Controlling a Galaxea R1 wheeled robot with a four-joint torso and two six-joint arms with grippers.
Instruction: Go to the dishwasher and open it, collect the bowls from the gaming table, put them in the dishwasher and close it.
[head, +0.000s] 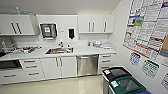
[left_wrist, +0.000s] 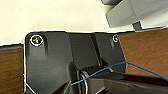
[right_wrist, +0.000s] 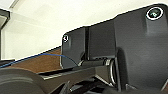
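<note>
Grippers first — we cannot tell from either wrist view whether ours are open or closed. Across the glossy pale floor (head: 62, 86) the dishwasher (head: 87, 65) stands shut — a flat brushed-steel rectangle with a bar handle, set under the white counter (head: 85, 51) between white cabinet doors (head: 60, 67) and drawers (head: 106, 61).

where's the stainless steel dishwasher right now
In the head view the closed brushed stainless-steel dishwasher sits under the white countertop, right of the sink, between white cabinet doors and white drawers.
</note>
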